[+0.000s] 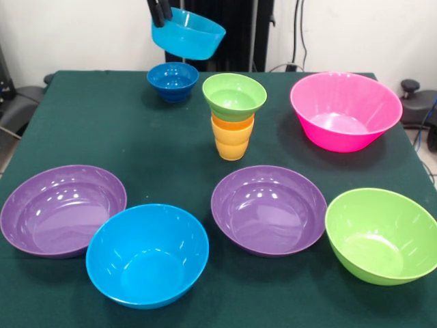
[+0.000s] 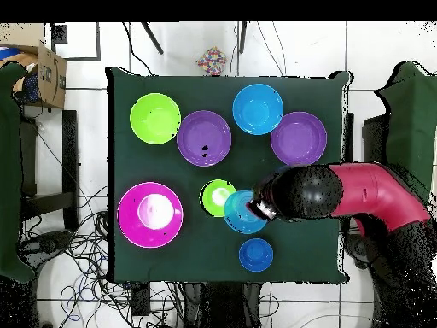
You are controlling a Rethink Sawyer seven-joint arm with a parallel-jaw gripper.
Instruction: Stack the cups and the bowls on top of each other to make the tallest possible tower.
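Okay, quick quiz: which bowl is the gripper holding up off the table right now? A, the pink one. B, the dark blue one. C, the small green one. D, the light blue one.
D: the gripper pinches the rim of the light blue bowl, tilted in the air above the dark blue bowl.

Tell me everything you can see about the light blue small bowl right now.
The light blue bowl is a small, glossy, round plastic bowl with a plain rim. It is off the table, held in the air by the gripper, which pinches its rim on one side. It hangs tilted, its opening turned partly sideways. In the front view it hangs above the dark blue bowl and touches nothing else. From overhead it sits beside the green small bowl that tops the cups.
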